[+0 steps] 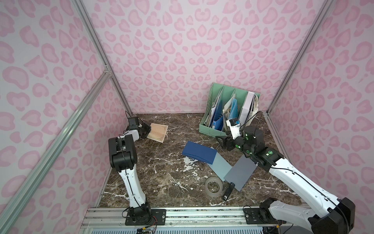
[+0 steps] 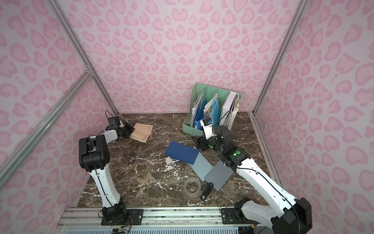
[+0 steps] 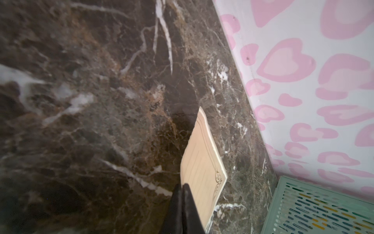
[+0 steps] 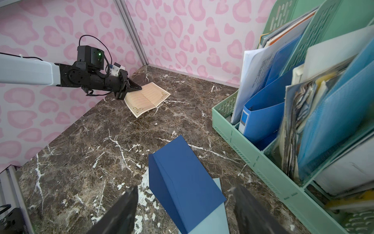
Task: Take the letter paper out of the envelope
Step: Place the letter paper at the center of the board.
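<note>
Letter paper (image 4: 147,98) is pinched in our clamped left gripper (image 4: 138,88); the left wrist view cuts it off. Our right gripper (image 4: 185,191) gapes empty, envelope (image 4: 182,178) just ahead.

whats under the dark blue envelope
A pale blue sheet pokes out from under one end of the envelope, on the marble table. How far it runs beneath, and anything else there, is covered.
</note>
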Tool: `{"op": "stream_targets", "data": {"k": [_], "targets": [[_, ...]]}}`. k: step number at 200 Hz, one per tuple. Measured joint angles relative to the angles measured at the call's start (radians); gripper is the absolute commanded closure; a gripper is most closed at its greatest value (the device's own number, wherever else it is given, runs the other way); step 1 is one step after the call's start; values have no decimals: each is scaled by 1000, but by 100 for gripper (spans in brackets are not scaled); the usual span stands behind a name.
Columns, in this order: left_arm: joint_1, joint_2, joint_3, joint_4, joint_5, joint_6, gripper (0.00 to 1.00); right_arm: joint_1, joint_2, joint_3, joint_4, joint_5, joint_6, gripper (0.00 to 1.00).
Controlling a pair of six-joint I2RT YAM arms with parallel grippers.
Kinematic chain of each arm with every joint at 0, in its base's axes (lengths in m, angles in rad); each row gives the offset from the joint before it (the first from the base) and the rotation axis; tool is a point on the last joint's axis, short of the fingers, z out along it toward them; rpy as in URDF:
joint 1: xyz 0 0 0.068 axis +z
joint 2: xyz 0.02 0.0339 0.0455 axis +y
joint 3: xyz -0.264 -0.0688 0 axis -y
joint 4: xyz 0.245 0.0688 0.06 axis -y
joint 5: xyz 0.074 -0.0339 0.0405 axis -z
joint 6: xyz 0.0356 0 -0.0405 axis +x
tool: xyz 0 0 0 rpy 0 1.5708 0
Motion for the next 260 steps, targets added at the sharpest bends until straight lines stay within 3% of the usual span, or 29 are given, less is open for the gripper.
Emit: {"op": "stream_targets", "data": {"k": [16, 26, 45, 71, 112, 195, 260], "targets": [[0, 8, 0, -2, 2, 0, 87, -8, 7, 1, 0, 0, 3, 24], [0, 9, 0, -8, 4, 0, 77, -14, 13, 3, 0, -2, 3, 24], [0, 2, -14, -26, 1, 0, 69, -25, 24, 8, 1, -12, 9, 24], [6, -13, -27, -74, 3, 10, 50, -32, 31, 11, 2, -18, 15, 24], [27, -60, -50, -139, -18, 56, 33, -37, 22, 10, 2, -19, 18, 23], [61, -184, -168, -255, -93, 121, 34, -47, 13, -48, 3, -19, 44, 28], [27, -427, -212, -500, -235, 55, 34, -47, -4, -113, 2, 4, 43, 28]]}}
